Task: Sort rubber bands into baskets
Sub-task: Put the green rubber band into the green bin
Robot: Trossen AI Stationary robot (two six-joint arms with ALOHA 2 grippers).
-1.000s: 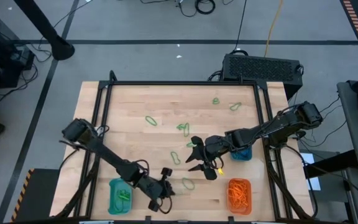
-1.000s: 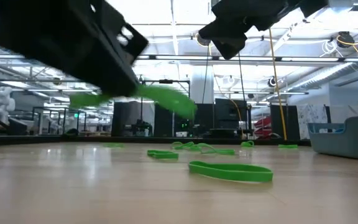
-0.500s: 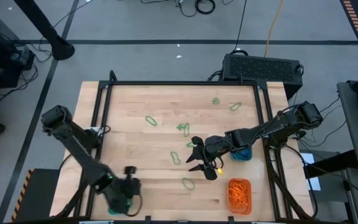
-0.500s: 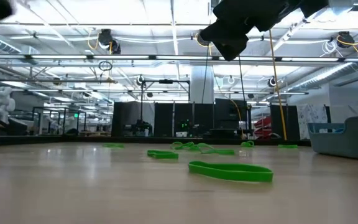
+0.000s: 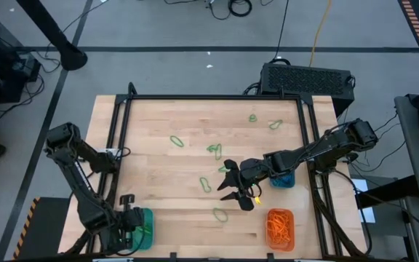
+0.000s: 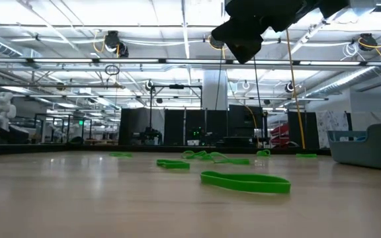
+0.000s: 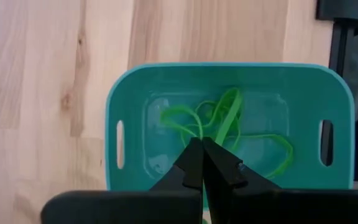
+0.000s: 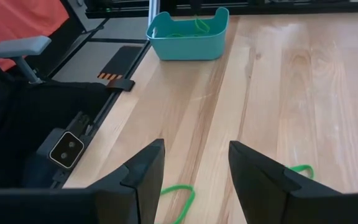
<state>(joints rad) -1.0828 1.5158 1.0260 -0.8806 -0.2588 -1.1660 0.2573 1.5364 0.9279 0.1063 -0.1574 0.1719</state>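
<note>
My left gripper (image 5: 135,225) hangs over the teal basket (image 5: 145,227) at the table's near left corner, shut on a green rubber band (image 7: 225,115). More green bands (image 7: 260,143) lie on the basket's floor. My right gripper (image 5: 225,182) stands open above the middle of the table with nothing between its fingers. Loose green bands (image 5: 220,214) (image 5: 206,184) (image 5: 214,151) lie flat on the wood near it. An orange basket (image 5: 280,227) with orange bands sits at the near right. My left gripper pinches one end of the green band's loop (image 7: 215,138) between its two fingertips, which slant steeply down from above. The rest of the loop runs out past the tips over the basket's inside; whether it touches the floor, I cannot tell.
A second teal-blue basket (image 5: 282,179) sits under the right arm at the table's right side. More green bands lie toward the far edge (image 5: 252,117) (image 5: 275,124) (image 5: 177,140). A black frame (image 5: 122,124) borders the table. Bare wood (image 5: 180,218) lies between the near baskets.
My left gripper has swung from the near middle of the table toward its left edge, rising, rolling and tipping further down, and now hangs over the teal basket. It has carried the green band along and has gone out of the low view.
</note>
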